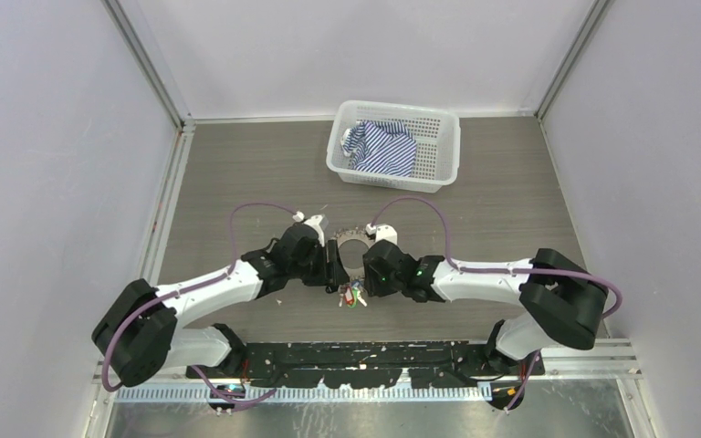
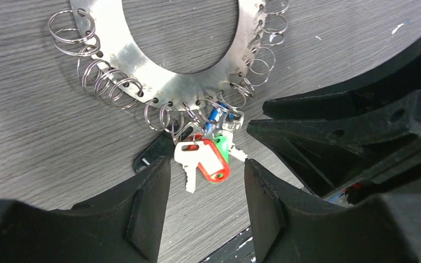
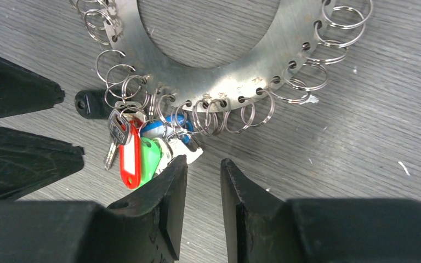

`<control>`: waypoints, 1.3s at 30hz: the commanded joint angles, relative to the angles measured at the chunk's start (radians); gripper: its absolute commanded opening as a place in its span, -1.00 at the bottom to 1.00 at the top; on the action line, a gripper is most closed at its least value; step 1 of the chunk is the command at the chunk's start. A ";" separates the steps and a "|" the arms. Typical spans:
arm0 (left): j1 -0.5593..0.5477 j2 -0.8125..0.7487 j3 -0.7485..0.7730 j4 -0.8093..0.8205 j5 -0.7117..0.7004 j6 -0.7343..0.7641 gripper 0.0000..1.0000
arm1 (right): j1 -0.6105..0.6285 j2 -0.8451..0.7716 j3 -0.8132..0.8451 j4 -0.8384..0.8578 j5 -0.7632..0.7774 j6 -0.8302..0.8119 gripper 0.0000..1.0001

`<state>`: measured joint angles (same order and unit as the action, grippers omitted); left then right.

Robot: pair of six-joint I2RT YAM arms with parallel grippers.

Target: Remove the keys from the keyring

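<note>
Left gripper [image 2: 205,167]: low over the table [image 1: 237,182], fingers spread fairly wide, nothing in them. The key bunch sits just past the tips, lined up with the gap.
Right gripper [image 3: 203,163]: coming in from the other side, fingers only a narrow slit apart and empty. One tip is right up against the bunch.
Keys [image 2: 193,156]: all clumped on the near edge of the hoop, between the two grippers. There's a red tag [image 2: 214,161], a green tag [image 3: 149,156], a blue head and a black fob [image 3: 90,103] poking out sideways.
Step, my guess: getting a first hold. No key looks off yet.
Tip: I'd pinch one key by its head, not the tag, since tags swing. Right needs to open up more first.
Keyring [image 2: 126,55]: flat metal hoop lying on the table, its rim hung with small split rings [image 2: 109,82], mostly empty.
Tip: pin the hoop's bare part with the other hand or the whole thing will probably slide along.
Basket [image 1: 420,178]: white, well beyond, striped cloth [image 1: 383,151] inside. Not part of this.
</note>
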<state>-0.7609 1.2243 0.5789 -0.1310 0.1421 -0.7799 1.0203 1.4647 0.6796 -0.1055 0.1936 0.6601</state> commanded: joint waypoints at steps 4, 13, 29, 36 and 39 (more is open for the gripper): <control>-0.008 0.005 0.011 -0.004 -0.062 -0.002 0.06 | 0.022 0.054 0.090 0.067 0.071 -0.016 -0.31; -0.002 -0.038 0.014 -0.053 -0.084 0.008 0.05 | 0.032 0.115 0.116 0.075 0.103 -0.015 -0.37; 0.006 -0.069 0.017 -0.008 -0.017 0.055 0.05 | 0.041 0.084 0.192 -0.032 0.145 -0.076 -0.98; 0.006 -0.132 0.012 0.125 0.070 0.132 0.02 | -0.003 -0.060 0.253 -0.182 0.009 -0.123 -0.98; 0.005 -0.174 0.014 0.172 0.088 0.171 -0.01 | -0.025 -0.120 0.269 -0.224 -0.083 -0.180 -0.98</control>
<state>-0.7589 1.1160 0.5789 -0.0875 0.1738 -0.6819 1.0210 1.4399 0.8875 -0.2680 0.2230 0.5533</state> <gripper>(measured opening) 0.502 0.025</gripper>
